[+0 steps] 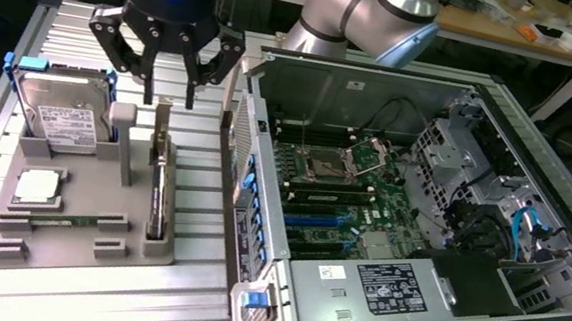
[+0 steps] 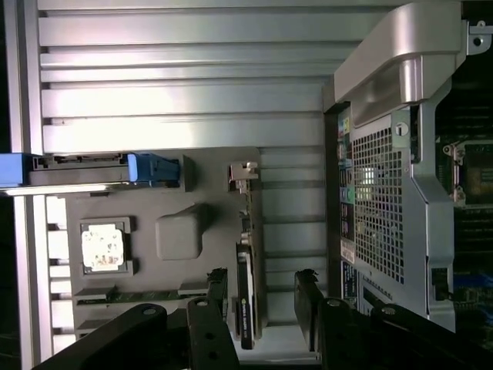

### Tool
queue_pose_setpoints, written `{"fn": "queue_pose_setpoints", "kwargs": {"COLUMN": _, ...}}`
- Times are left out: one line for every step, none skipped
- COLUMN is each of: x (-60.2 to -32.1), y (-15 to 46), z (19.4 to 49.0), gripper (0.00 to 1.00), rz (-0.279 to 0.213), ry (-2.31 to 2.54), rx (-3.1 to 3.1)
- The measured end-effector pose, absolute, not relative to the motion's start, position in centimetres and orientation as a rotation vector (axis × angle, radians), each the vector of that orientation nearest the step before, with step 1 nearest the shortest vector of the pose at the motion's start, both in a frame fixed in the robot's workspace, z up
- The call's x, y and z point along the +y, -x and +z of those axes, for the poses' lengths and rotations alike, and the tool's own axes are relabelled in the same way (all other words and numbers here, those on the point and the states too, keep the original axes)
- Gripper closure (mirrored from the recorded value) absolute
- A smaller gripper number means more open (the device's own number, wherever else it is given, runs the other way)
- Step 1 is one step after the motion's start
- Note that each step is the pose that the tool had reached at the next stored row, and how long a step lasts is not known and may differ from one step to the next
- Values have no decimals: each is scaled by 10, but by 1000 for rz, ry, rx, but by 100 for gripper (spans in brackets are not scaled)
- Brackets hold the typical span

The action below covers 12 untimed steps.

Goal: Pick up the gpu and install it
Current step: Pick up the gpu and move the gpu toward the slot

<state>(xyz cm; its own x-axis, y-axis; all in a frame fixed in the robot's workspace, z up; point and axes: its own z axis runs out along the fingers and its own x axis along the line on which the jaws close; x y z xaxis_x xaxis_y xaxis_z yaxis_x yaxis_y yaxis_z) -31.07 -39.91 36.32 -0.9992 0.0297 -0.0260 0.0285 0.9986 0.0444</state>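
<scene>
The gpu (image 1: 156,191) is a thin card standing on edge in a slot of the grey holder (image 1: 73,251), its silver bracket end towards the back. My gripper (image 1: 168,94) hangs open just above that bracket end, holding nothing. In the wrist view the gpu (image 2: 246,297) lies edge-on between my two dark fingers (image 2: 218,289), nearer one finger than the other, and the gripper (image 2: 262,297) straddles it without touching. The open computer case (image 1: 426,228) lies on the exterior view's right with its motherboard exposed.
The holder also carries a silver hard drive in a blue frame (image 1: 61,112), a processor chip (image 1: 37,186) and a narrow memory stick (image 1: 55,220). The case's perforated side wall (image 2: 381,200) stands close beside the holder. Everything rests on a ribbed aluminium table (image 1: 122,308).
</scene>
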Motion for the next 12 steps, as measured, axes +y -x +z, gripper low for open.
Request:
{"fn": "queue_pose_setpoints", "kwargs": {"x": -400, "y": 311, "z": 361, "gripper": 52, "rz": 69, "ry": -45, "rx": 3114}}
{"fn": "queue_pose_setpoints", "kwargs": {"x": -401, "y": 311, "z": 357, "gripper": 52, "rz": 69, "ry": -45, "rx": 3114}}
{"fn": "queue_pose_setpoints", "kwargs": {"x": -402, "y": 311, "z": 355, "gripper": 52, "rz": 69, "ry": -45, "rx": 3114}}
{"fn": "queue_pose_setpoints", "kwargs": {"x": -403, "y": 311, "z": 354, "gripper": 52, "rz": 69, "ry": -45, "rx": 3114}}
{"fn": "queue_pose_setpoints", "kwargs": {"x": -404, "y": 311, "z": 351, "gripper": 52, "rz": 69, "ry": -45, "rx": 3114}}
{"fn": "queue_pose_setpoints", "kwargs": {"x": -405, "y": 311, "z": 350, "gripper": 52, "rz": 69, "ry": -45, "rx": 3114}}
{"fn": "queue_pose_setpoints", "kwargs": {"x": -406, "y": 311, "z": 348, "gripper": 52, "rz": 69, "ry": -45, "rx": 3114}}
{"fn": "queue_pose_setpoints", "kwargs": {"x": -407, "y": 311, "z": 346, "gripper": 52, "rz": 69, "ry": -45, "rx": 3114}}
{"fn": "queue_pose_setpoints", "kwargs": {"x": -409, "y": 311, "z": 344, "gripper": 52, "rz": 69, "ry": -45, "rx": 3114}}
{"fn": "queue_pose_setpoints", "kwargs": {"x": -410, "y": 311, "z": 342, "gripper": 52, "rz": 69, "ry": -45, "rx": 3114}}
{"fn": "queue_pose_setpoints", "kwargs": {"x": -412, "y": 311, "z": 339, "gripper": 52, "rz": 69, "ry": -45, "rx": 3114}}
{"fn": "queue_pose_setpoints", "kwargs": {"x": -413, "y": 311, "z": 337, "gripper": 52, "rz": 69, "ry": -45, "rx": 3114}}
